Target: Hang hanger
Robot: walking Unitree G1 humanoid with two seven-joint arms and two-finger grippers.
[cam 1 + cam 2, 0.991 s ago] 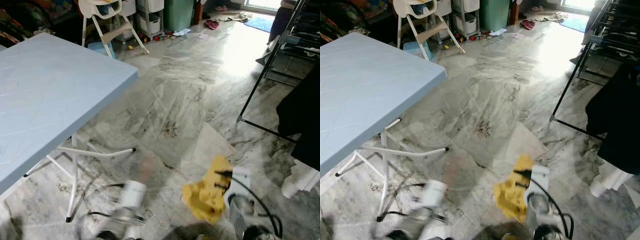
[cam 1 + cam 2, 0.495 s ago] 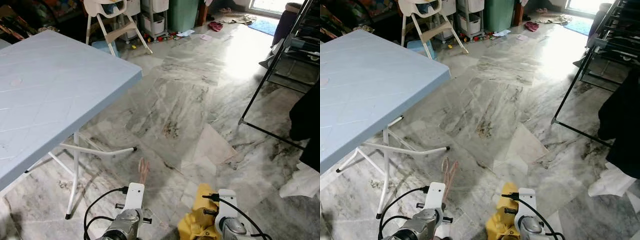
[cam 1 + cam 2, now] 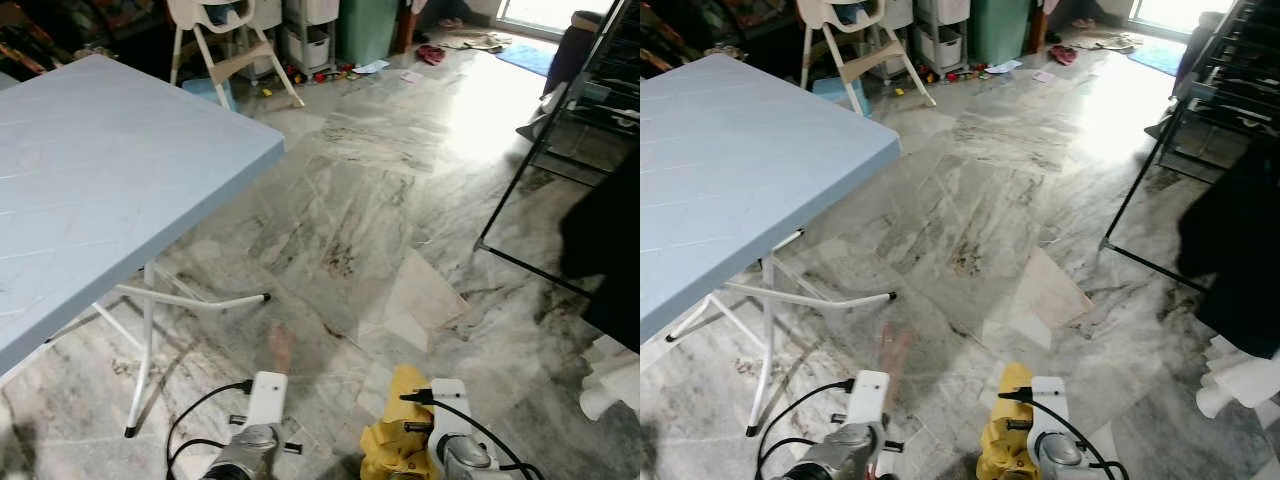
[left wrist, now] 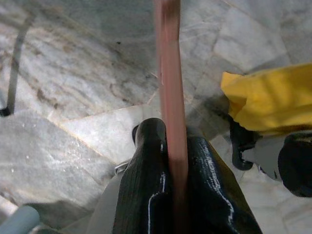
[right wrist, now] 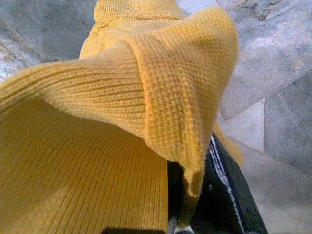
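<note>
My left gripper (image 4: 170, 134) is shut on a pink hanger (image 4: 168, 73); the pink bar runs straight out between the two black fingers (image 4: 146, 170). In the left eye view the hanger (image 3: 278, 347) is a blurred pink streak low over the marble floor, ahead of the left wrist. My right gripper (image 5: 197, 192) is shut on a yellow knitted garment (image 5: 97, 122), which drapes over and hides most of its fingers. The garment (image 3: 395, 440) hangs bunched at the bottom of the left eye view, just right of the hanger.
A light blue folding table (image 3: 100, 180) on white legs (image 3: 150, 330) stands at the left. A black clothes rack (image 3: 540, 150) with dark clothing (image 3: 610, 240) stands at the right, white cloth (image 3: 610, 385) at its foot. A white high chair (image 3: 215, 40) and bins stand at the back.
Both arms have dropped lower in view since a second ago, the yellow garment with them. The hanger stays held and blurs again. The camera has shifted slightly.
</note>
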